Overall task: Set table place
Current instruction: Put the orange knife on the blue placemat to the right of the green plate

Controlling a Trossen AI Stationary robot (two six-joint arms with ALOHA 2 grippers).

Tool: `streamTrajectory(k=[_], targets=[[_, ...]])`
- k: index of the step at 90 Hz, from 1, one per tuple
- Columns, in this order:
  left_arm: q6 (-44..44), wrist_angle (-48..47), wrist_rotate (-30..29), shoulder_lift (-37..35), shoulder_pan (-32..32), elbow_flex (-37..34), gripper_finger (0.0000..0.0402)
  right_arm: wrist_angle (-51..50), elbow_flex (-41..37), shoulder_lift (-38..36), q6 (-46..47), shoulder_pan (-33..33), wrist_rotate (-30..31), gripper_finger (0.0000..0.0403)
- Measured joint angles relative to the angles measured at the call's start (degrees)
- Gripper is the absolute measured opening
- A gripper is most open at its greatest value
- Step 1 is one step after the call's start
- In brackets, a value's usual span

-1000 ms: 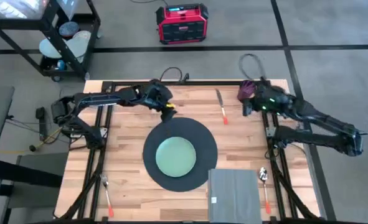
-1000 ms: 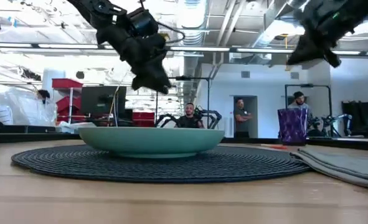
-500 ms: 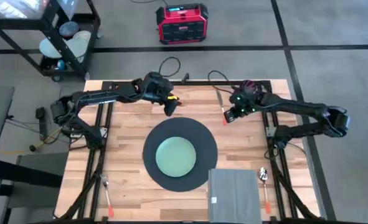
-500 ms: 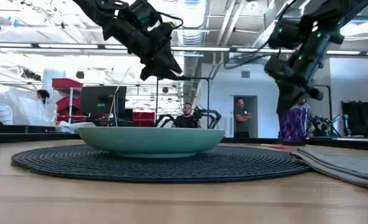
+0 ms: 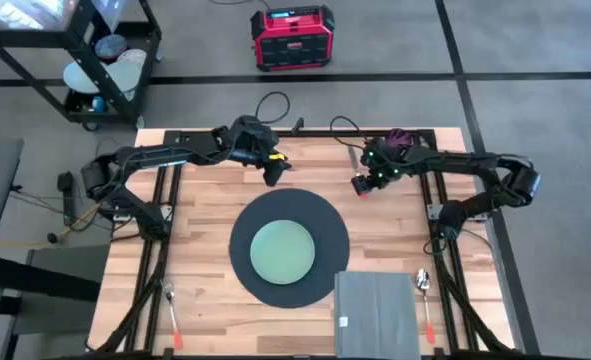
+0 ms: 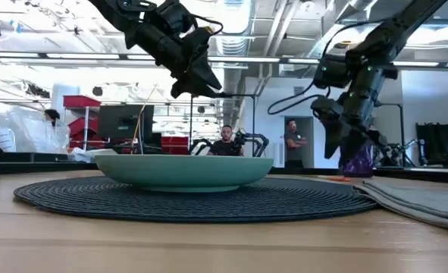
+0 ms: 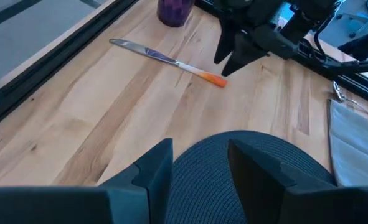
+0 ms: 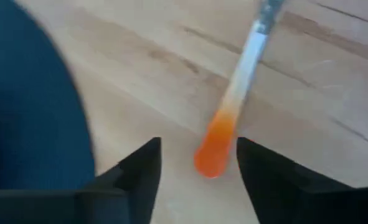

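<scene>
The placemat [image 5: 288, 241] lay round and dark near the middle of the table [image 5: 200, 215], the pale green plate [image 5: 281, 250] sitting in its centre and a grey napkin [image 5: 376, 312] overlapping its edge. Past the mat's far rim lay a knife [image 7: 169, 60], its orange handle end directly between the spread jaws of the right gripper [image 8: 196, 163], which held nothing. I judged the knife stiff, light and thin, lying flat, so it would be slippery to pinch; the handle looked the place to take it. The purple cup [image 7: 174, 9] stood just beyond the blade. The left gripper [image 7: 199, 165] hung over the mat's far edge, jaws parted and empty. A spoon [image 5: 424, 290] and fork [image 5: 171, 310] waited well away.
</scene>
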Motion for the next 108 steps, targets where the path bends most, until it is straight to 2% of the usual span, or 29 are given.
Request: streamTrajectory(k=[35, 72, 81, 93, 108], targets=[[1.73, 0.0, 0.0, 0.0, 0.02, 0.0, 0.0139, 6.5, 0.01, 5.0, -0.13, -2.82, -0.36, 0.0212], [1.78, 0.02, -0.02, 0.0, 0.02, 0.0, 0.0139, 5.68, 0.7, 10.33, 1.9, -1.85, 0.25, 0.0204], [1.78, 0.05, -0.02, 0.0, 0.02, 0.0, 0.0139, 4.35, 0.72, 10.5, 4.1, -1.15, 2.04, 0.0173], [1.78, 0.1, -0.02, 0.0, 0.0, 0.0, 0.0139, 3.46, 0.62, 10.48, 4.21, -0.17, 4.04, 0.0099], [1.78, 0.11, -0.04, 0.0, 0.0, 0.0, 0.0139, 3.27, 0.49, 10.64, 4.39, 0.77, 3.66, 0.002]])
